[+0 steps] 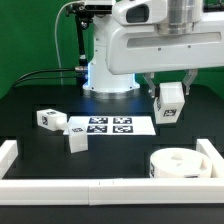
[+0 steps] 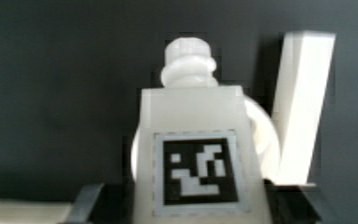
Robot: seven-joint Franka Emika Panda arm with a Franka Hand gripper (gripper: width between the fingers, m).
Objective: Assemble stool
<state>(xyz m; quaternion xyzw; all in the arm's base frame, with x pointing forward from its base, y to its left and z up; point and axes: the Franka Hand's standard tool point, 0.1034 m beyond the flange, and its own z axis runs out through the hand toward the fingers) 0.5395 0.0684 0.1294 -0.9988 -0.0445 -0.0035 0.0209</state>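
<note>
My gripper [image 1: 168,98] is shut on a white stool leg [image 1: 170,104] with a black-and-white marker tag, holding it in the air at the exterior view's right. In the wrist view the leg [image 2: 199,140] fills the middle, its screw tip pointing away, tag toward the camera, and the fingers [image 2: 98,200] press on both sides. The round white seat [image 1: 181,164] lies on the table at the front right, below and in front of the held leg. Two more legs lie at the left, one [image 1: 49,118] further back and one [image 1: 77,141] nearer the front.
The marker board [image 1: 111,126] lies flat mid-table. White border rails run along the front [image 1: 90,188], the left [image 1: 9,152] and the right [image 1: 211,155]; one shows in the wrist view [image 2: 307,90]. The robot base [image 1: 110,70] stands at the back.
</note>
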